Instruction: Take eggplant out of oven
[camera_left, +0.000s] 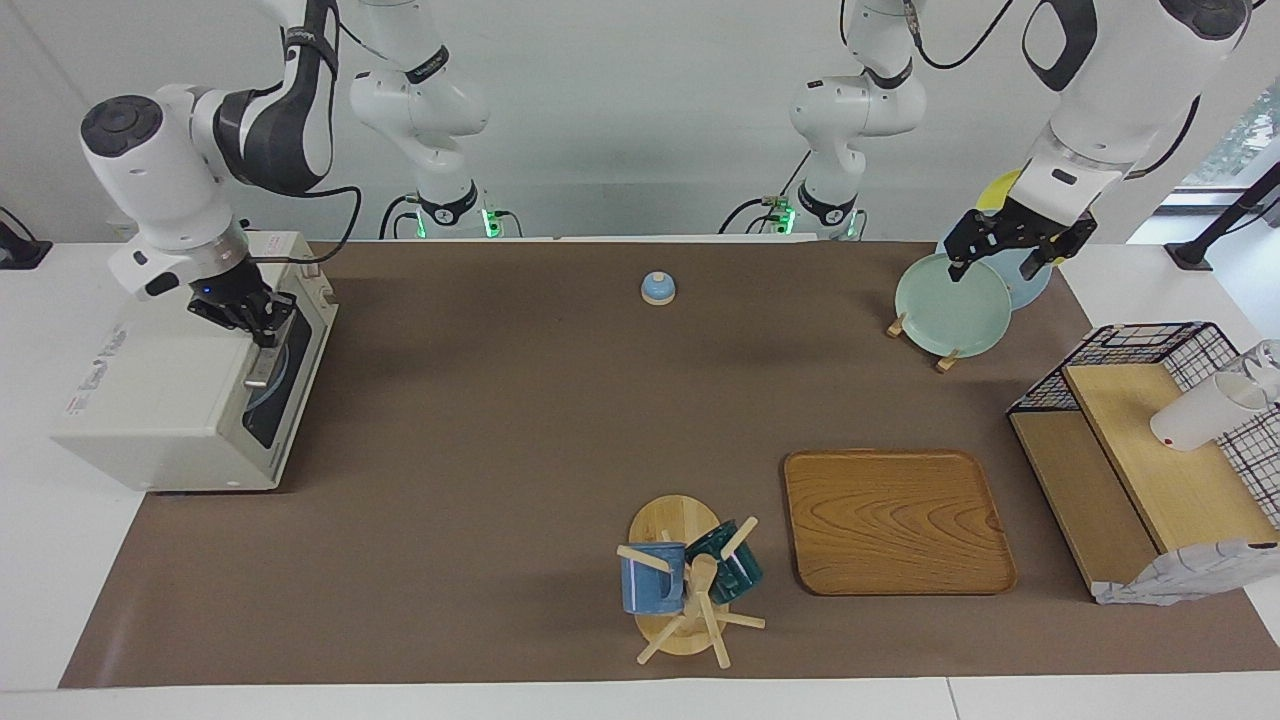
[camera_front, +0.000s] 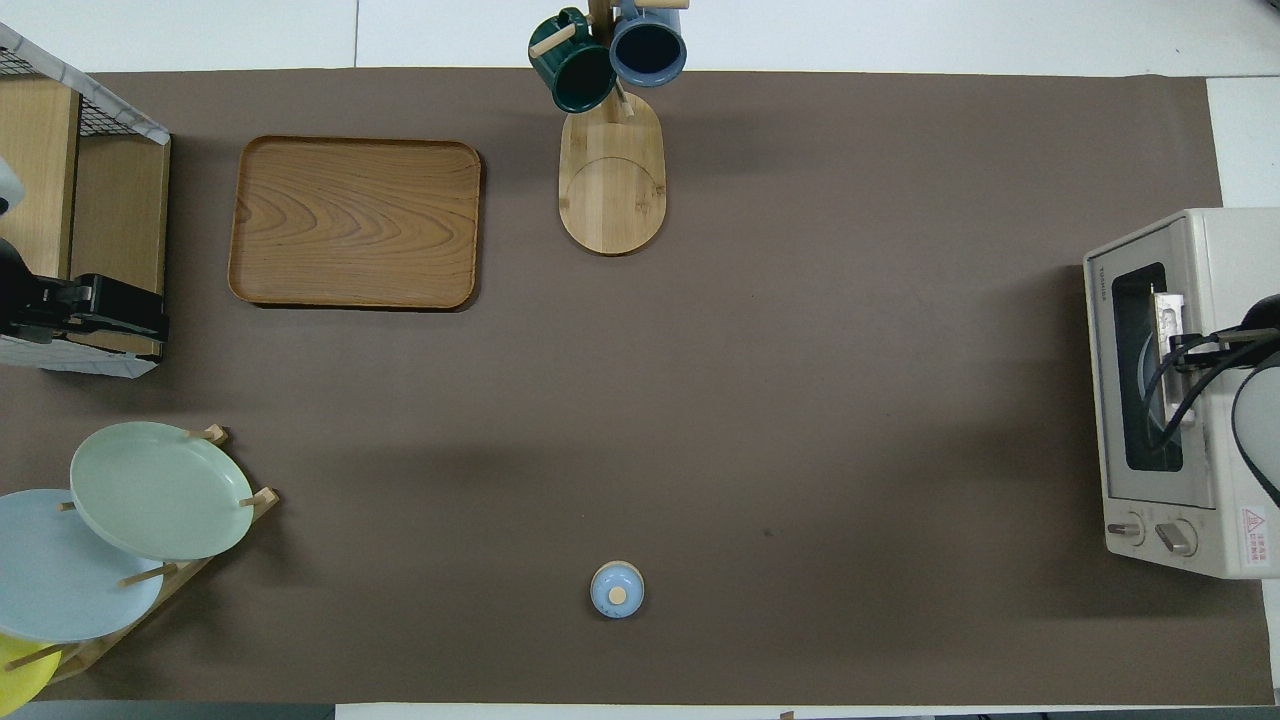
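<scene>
The white oven (camera_left: 150, 400) stands at the right arm's end of the table, and it also shows in the overhead view (camera_front: 1230, 250). Its dark glass door (camera_left: 285, 385) is closed. Through the glass I see only a pale round shape. The eggplant is hidden. My right gripper (camera_left: 258, 322) is down at the top of the door, at the silver handle (camera_left: 262, 368); in the overhead view the gripper (camera_front: 1190, 345) sits right on the handle (camera_front: 1166, 318). My left gripper (camera_left: 1000, 262) is open and empty, up in the air by the black wire rack.
A plate rack with a green plate (camera_left: 952, 305) and a black wire rack with wooden shelves (camera_left: 1150, 440) holding a white cup (camera_left: 1205, 410) stand at the left arm's end. A wooden tray (camera_left: 895, 520), a mug tree (camera_left: 690, 580) and a small blue bell (camera_left: 657, 289) are mid-table.
</scene>
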